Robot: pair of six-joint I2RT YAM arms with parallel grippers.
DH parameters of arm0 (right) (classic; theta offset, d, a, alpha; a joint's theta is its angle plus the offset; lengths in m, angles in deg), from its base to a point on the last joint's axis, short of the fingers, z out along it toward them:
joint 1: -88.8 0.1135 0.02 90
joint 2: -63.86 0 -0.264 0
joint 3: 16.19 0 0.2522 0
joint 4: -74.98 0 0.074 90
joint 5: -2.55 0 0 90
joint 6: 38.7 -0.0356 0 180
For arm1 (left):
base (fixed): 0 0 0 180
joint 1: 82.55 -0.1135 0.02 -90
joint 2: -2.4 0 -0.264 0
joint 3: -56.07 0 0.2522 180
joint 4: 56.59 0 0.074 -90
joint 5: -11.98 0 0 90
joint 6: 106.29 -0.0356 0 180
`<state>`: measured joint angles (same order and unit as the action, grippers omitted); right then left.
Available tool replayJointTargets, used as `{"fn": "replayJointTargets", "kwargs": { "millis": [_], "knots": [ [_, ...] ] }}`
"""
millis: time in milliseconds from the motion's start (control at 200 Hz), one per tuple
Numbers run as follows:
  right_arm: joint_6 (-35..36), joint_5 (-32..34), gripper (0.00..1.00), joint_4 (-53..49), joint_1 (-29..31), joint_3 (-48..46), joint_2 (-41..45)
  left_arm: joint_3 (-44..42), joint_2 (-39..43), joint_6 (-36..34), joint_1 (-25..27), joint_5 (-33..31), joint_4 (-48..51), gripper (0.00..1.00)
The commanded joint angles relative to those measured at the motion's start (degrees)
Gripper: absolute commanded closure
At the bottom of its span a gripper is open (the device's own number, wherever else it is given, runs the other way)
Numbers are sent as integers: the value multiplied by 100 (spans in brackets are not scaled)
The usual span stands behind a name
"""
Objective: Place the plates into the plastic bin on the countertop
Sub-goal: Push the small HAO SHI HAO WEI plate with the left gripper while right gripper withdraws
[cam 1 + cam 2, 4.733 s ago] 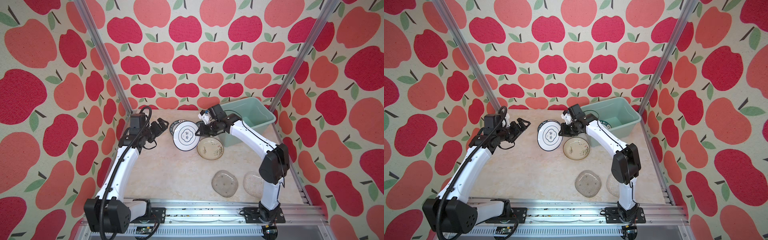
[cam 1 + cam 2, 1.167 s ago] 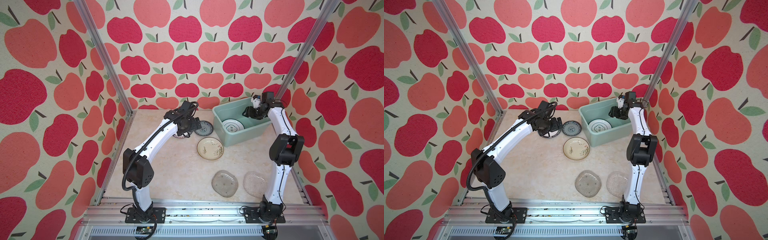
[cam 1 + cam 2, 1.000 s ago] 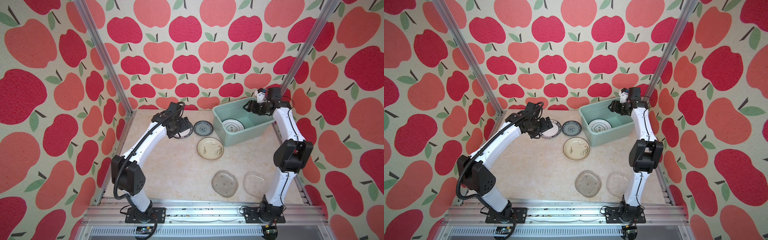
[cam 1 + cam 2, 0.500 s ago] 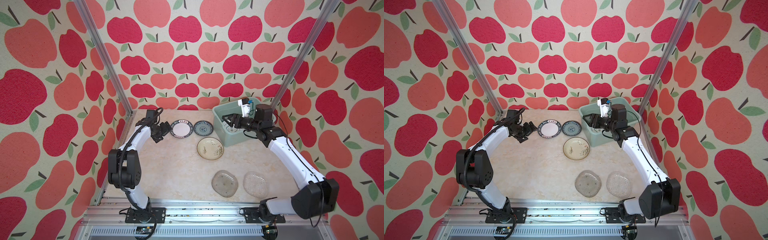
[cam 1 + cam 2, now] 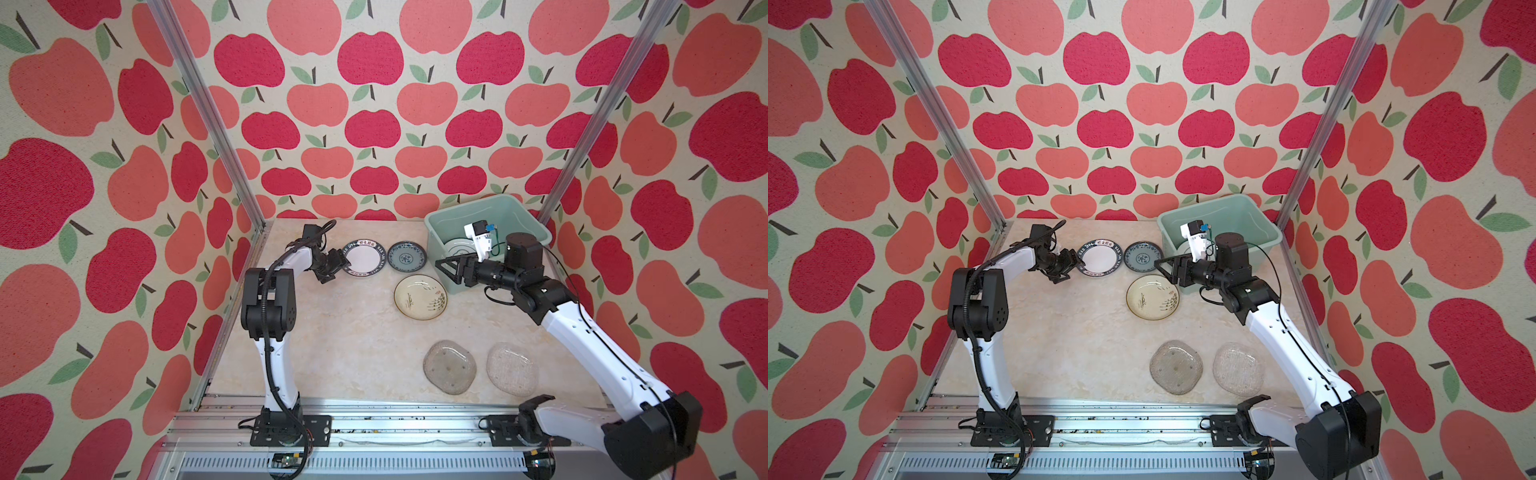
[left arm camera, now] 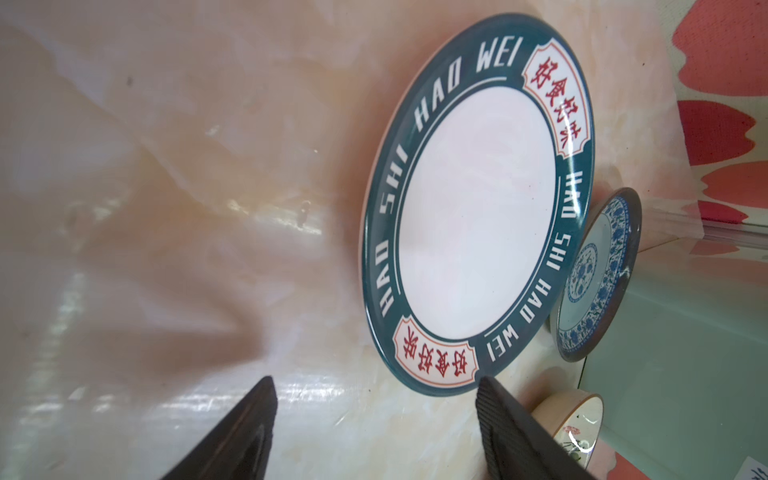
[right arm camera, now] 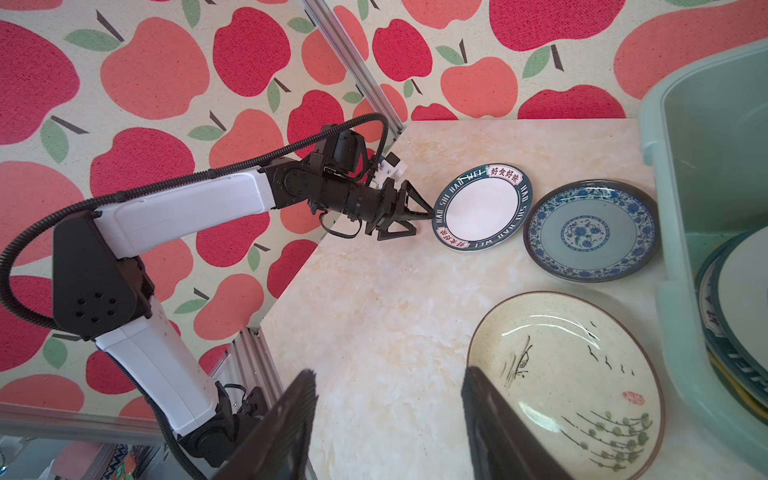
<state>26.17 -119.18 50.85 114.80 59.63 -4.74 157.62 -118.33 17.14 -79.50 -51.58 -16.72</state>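
Countertop [image 5: 357, 332] carries five loose plates. Plastic bin [image 5: 498, 212] sits at the far right corner with stacked plates [image 7: 739, 307] already inside. Left gripper [image 5: 338, 266] is low at the outer rim of the lettered plate [image 5: 362, 258], jaws apart, nothing clamped. Right gripper [image 5: 446, 268] hovers by the bin's front corner over the cream plate [image 5: 420, 297], jaws apart, empty. Blue patterned plate [image 5: 406, 256] lies between the lettered plate and the bin. Two glass plates [image 5: 450, 366] [image 5: 512, 369] lie side by side near the front rail. Likely step: left arm grasping the lettered plate. Next: get the rim between the fingers, close, lift, carry to the bin. The plate may slide.
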Motion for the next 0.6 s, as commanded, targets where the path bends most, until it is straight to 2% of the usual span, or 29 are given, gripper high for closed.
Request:
{"fn": "replayJointTargets", "kwargs": {
  "millis": [0,595],
  "knots": [
    [60,-109,42,-6,86,38,-146,90,-247,200,-68,159,-414,26],
    [95,101,45,-246,115,284,-355,28,-893,705,-59,61,-989,63]
  ]
}}
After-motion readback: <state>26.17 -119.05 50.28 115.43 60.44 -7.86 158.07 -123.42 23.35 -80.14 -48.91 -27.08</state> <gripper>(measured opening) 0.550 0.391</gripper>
